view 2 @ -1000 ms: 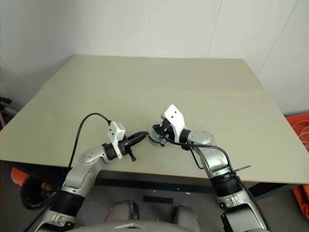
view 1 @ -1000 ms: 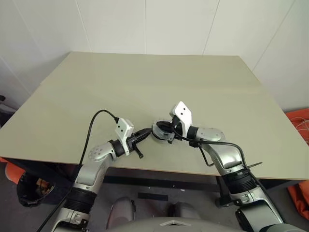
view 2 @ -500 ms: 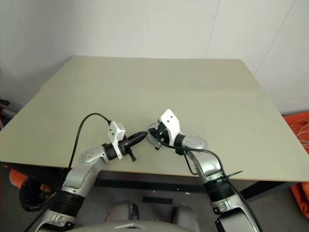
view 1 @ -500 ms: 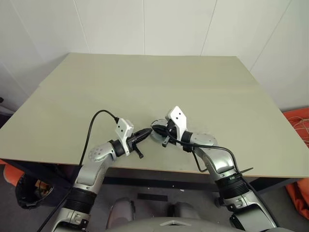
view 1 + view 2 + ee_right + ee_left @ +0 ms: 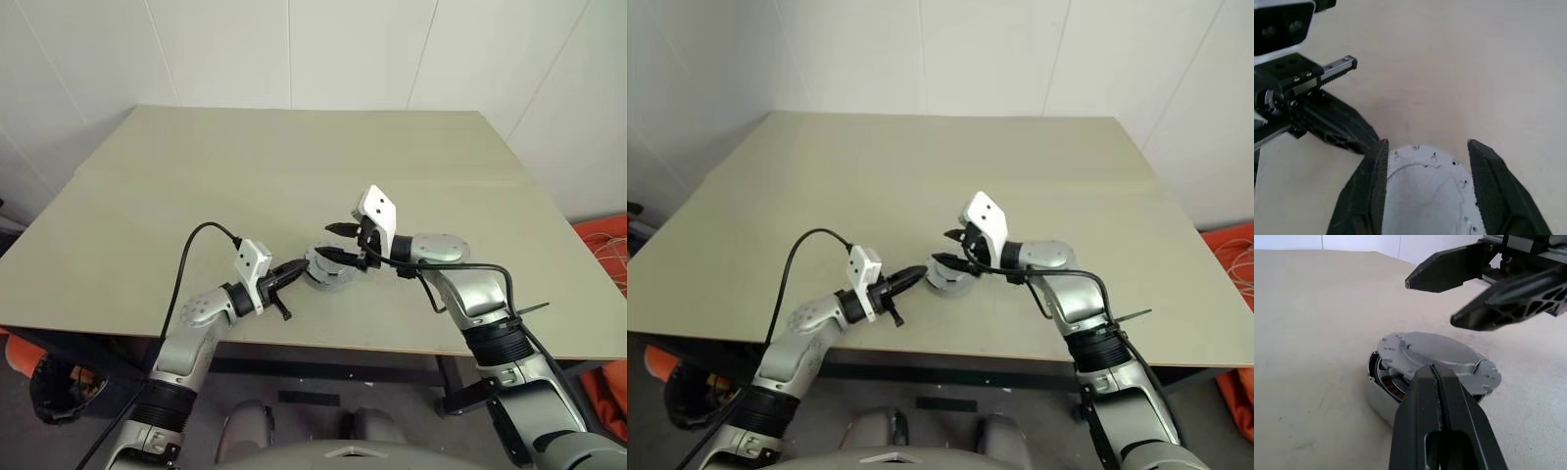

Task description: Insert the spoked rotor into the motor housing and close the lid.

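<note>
I see the lid (image 5: 1437, 352) lying askew on the housing (image 5: 1382, 390) on the table (image 5: 196, 196); my right gripper (image 5: 335, 242) hovers above, spread wide and empty; left gripper (image 5: 300, 266) pinched closed beside it.

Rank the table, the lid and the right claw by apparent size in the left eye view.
1. Table, by far the largest.
2. Right claw and lid: about alike, so no ranking between them.

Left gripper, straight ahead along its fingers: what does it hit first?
The left gripper, fingers shut, points at the motor housing with the lid on top. It would probably meet that stack's near edge first, if not touching already; the gap is unclear. The open right gripper hangs above, apart.
</note>
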Available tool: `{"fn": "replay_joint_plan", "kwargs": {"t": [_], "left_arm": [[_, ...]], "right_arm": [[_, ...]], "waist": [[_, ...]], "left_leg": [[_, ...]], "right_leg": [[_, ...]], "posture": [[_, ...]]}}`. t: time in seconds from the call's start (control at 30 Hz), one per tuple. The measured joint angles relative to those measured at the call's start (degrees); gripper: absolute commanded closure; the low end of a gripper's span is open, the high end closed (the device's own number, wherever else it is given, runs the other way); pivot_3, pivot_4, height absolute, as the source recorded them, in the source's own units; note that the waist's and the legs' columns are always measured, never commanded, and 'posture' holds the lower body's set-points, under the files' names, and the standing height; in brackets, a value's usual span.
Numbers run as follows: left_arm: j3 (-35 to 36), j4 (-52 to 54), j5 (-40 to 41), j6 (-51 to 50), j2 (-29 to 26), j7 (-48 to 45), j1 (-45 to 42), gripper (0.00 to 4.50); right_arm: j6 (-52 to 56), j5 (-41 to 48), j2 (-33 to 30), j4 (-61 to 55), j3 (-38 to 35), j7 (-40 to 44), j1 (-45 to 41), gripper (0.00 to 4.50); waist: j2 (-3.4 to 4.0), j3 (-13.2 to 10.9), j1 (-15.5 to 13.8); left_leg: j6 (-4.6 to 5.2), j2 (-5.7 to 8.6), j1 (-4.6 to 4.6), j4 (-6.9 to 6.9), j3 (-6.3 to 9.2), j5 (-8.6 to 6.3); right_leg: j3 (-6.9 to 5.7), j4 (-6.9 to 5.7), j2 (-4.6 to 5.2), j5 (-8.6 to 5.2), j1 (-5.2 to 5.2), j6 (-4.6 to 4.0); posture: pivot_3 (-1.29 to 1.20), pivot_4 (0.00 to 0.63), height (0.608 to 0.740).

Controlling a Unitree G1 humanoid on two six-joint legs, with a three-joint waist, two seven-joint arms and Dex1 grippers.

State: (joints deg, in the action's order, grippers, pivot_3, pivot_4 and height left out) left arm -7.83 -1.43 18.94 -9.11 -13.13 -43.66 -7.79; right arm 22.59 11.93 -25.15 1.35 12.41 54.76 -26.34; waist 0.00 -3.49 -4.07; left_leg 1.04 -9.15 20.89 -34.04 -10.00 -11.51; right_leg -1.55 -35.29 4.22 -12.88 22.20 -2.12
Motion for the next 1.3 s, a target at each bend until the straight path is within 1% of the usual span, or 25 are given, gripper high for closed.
{"fn": "replay_joint_plan", "kwargs": {"t": [0.07, 0.1, 0.4, 1.0, 1.1, 1.17, 1.3], "left_arm": [[0.06, 0.00, 0.00, 0.02, -0.01, 0.07, 0.00, 4.50], [0.07, 0.01, 0.00, 0.03, -0.01, 0.12, 0.00, 4.50], [0.10, -0.11, -0.01, 0.22, 0.00, 0.16, 0.00, 4.50], [0.42, -1.13, -0.02, 2.34, -0.02, -0.04, 0.11, 4.50], [0.63, -1.13, -0.02, 2.37, -0.02, 0.02, 0.30, 4.50], [0.70, -1.12, -0.02, 2.37, -0.02, 0.10, 0.54, 4.50], [0.81, -1.11, -0.02, 2.35, -0.02, 0.24, 1.09, 4.50]], "right_arm": [[-1.04, -0.01, -1.39, 1.12, 0.59, 3.05, 0.01, 0.09], [-1.57, -0.01, -1.78, 1.87, 0.74, 4.31, 0.00, 0.04], [-4.87, -0.49, -2.16, 8.25, 1.33, 9.88, -1.71, 0.04], [-12.41, -3.94, 0.78, 23.52, 2.33, 13.07, -7.45, 0.04], [-13.71, -4.25, 0.99, 25.02, 2.34, 13.36, -7.96, 0.65], [-14.18, -4.45, 1.19, 25.21, 2.45, 13.79, -7.99, 1.29], [-14.52, -4.76, 1.28, 25.67, 2.45, 13.78, -8.22, 1.32]], "waist": [[0.00, 0.00, 0.00], [0.00, 0.00, 0.00], [0.00, 0.00, 0.02], [0.00, 0.00, 0.02], [0.00, 0.00, 0.03], [0.00, 0.00, 0.02], [0.00, 0.00, 0.02]], "left_leg": [[0.02, 0.00, 0.01, -0.01, 0.00, -0.01], [0.02, -0.01, -0.01, -0.02, 0.00, -0.01], [0.01, -0.03, -0.02, -0.05, 0.00, -0.01], [0.03, -0.05, 0.03, -0.08, 0.00, -0.02], [0.04, -0.05, 0.03, -0.09, 0.00, -0.02], [0.04, -0.06, 0.02, -0.09, 0.00, -0.02], [0.04, -0.06, 0.01, -0.11, 0.00, -0.02]], "right_leg": [[-0.01, 0.00, 0.00, 0.00, 0.00, 0.00], [-0.02, 0.00, 0.00, 0.00, -0.01, 0.00], [-0.03, -0.01, 0.00, 0.01, -0.01, -0.01], [-0.08, -0.01, 0.00, 0.02, -0.01, -0.03], [-0.08, -0.01, 0.00, 0.02, -0.01, -0.03], [-0.08, -0.01, 0.00, 0.02, -0.02, -0.03], [-0.08, -0.02, 0.00, 0.02, -0.03, -0.03]], "posture": [[0.00, 0.000, 0.740], [0.00, 0.000, 0.740], [0.00, 0.000, 0.740], [0.00, 0.000, 0.740], [0.00, 0.000, 0.740], [0.00, 0.000, 0.740], [0.00, 0.000, 0.740]]}}
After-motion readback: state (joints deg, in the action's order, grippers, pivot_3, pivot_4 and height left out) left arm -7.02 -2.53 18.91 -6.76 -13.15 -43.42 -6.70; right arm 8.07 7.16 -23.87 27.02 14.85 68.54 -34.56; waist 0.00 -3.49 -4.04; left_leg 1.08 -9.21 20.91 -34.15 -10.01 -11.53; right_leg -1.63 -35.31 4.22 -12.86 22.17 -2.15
